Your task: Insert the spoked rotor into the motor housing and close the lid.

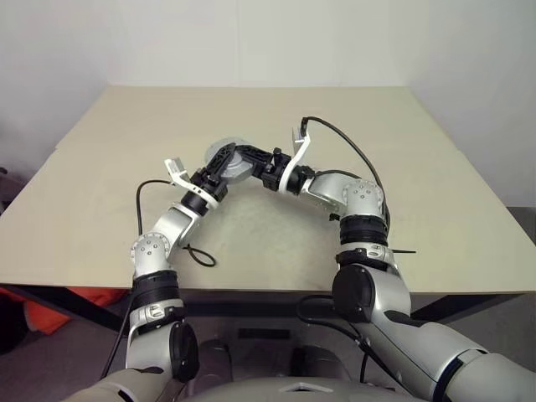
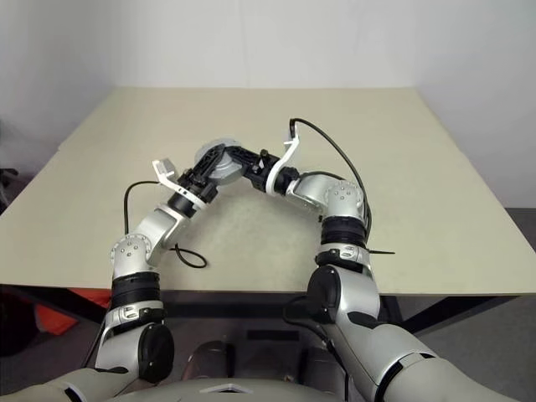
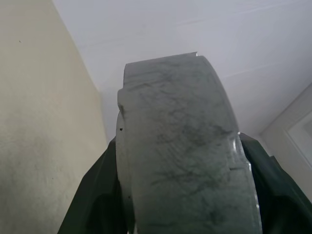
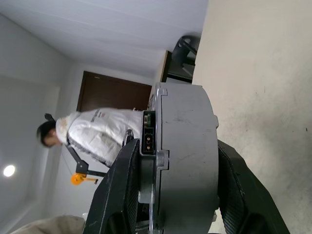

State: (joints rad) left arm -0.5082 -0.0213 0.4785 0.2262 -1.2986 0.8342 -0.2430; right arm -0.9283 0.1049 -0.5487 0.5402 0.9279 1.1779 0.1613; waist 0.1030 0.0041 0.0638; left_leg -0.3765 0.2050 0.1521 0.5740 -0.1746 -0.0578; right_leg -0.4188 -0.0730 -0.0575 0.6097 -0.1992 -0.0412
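The motor housing (image 1: 229,159), a short round grey metal cup, is held flat in the air over the middle of the table (image 1: 100,209). My left gripper (image 1: 219,170) comes at it from the left and is shut on it; its dark fingers (image 3: 92,195) press both sides of the scuffed grey wall (image 3: 180,156). From the right, my right gripper (image 1: 252,159) is also shut on the housing (image 4: 187,146), one finger on each flat side. The spoked rotor is hidden. I cannot tell the lid apart from the housing's pale round face (image 1: 220,152).
A loop of black cable (image 1: 199,255) lies on the table near its front edge by my left arm. A person in a white jacket (image 4: 97,134) stands off to my left by a dark door (image 4: 114,92).
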